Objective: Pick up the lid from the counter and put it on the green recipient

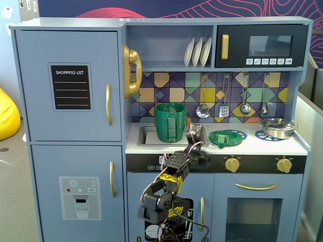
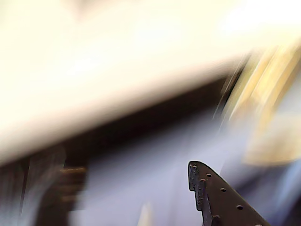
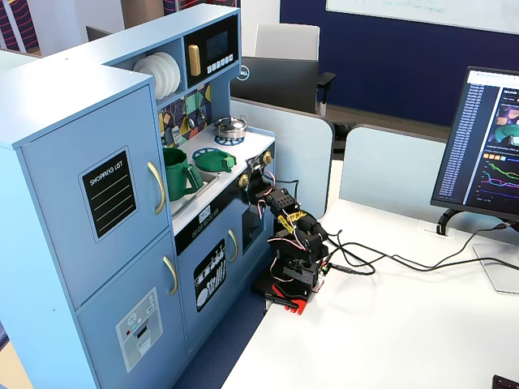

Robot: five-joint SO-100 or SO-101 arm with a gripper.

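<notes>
In a fixed view, the green recipient (image 1: 170, 122) is seen upright at the middle of the frame, standing at the sink recess of the counter (image 1: 262, 146), its ribbed strap handle facing the camera. The lid (image 1: 225, 137) is found right of centre, lying flat on a blue burner ring (image 1: 239, 134), with its strap handle on top. It is well apart from the recipient. A steel pan (image 1: 277, 127) is set on the burner at the right of the counter.

The gripper (image 1: 196, 134) is shown just below centre, raised to the counter's front edge between the recipient and the lid, touching neither. Whether its jaws are apart or together cannot be told from these pictures.

In the wrist view the scene is blurred; only one dark perforated finger (image 2: 221, 200) is made out at the lower right.

In another fixed view, the recipient (image 3: 177, 173) and the lid (image 3: 216, 160) are seen left of centre, with the arm (image 3: 296, 247) folded at the middle of the frame beside the toy kitchen (image 3: 97, 211).
</notes>
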